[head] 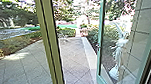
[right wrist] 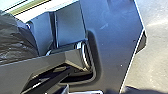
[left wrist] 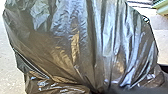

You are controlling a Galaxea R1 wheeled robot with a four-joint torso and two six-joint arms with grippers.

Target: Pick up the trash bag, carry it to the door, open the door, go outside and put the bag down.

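Robot's grasp, left and right: can't tell. Black trash bag point(left wrist: 82, 45), bulging, creased, close to left wrist camera. Ahead, glass door point(head: 98, 47) open, white statue point(head: 119, 49) seen through it; paving point(head: 73, 60), shrubs point(head: 93, 35) beyond.

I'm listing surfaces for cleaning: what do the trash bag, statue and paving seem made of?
Trash bag: thin, glossy dark plastic film, judging by its sharp creases and bright streaks.
Statue: fairly matte, perhaps stone or cast concrete from its even whitish colour; painted metal is possible.
Paving: dull stone or concrete slabs, by the straight joints between them.
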